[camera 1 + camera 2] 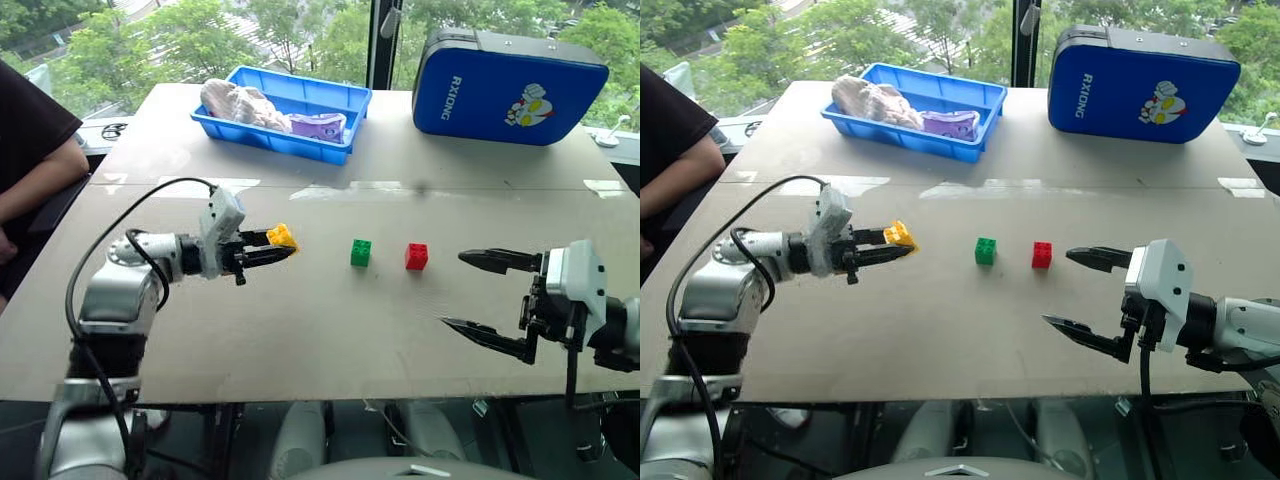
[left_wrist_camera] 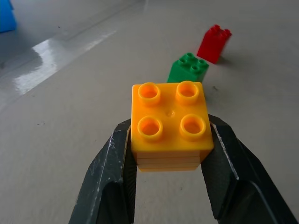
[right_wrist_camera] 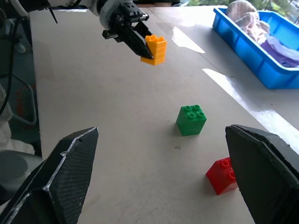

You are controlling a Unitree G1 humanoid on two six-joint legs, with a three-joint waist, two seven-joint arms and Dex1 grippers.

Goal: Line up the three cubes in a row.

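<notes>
Yellow plastic shows between the black fingers of the left gripper (image 1: 283,247) in the left eye view: the yellow cube (image 1: 282,236) is pinched at the fingertips and held well above the pale grey table (image 1: 300,340). To its right the green cube (image 1: 361,253) and the red cube (image 1: 417,257) stand on the tabletop, near each other but apart. Further right the right gripper (image 1: 462,291) hovers with its two fingers spread wide, holding nothing. At the far edge lie a blue tray (image 1: 285,135) with crumpled cloth (image 1: 243,103) in it and a blue case (image 1: 507,87). A person's arm (image 1: 38,175) rests at the left edge.

From the left wrist view, the yellow cube (image 2: 170,125) sits studs up, clamped on two opposite sides by the fingers (image 2: 106,177); beyond it the green cube (image 2: 188,68) and then the red cube (image 2: 213,43) stand in line.

From the right wrist view, the spread fingers (image 3: 60,177) frame the table; the red cube (image 3: 224,176) lies nearest, the green cube (image 3: 191,120) next, the held yellow cube (image 3: 155,49) beyond.
</notes>
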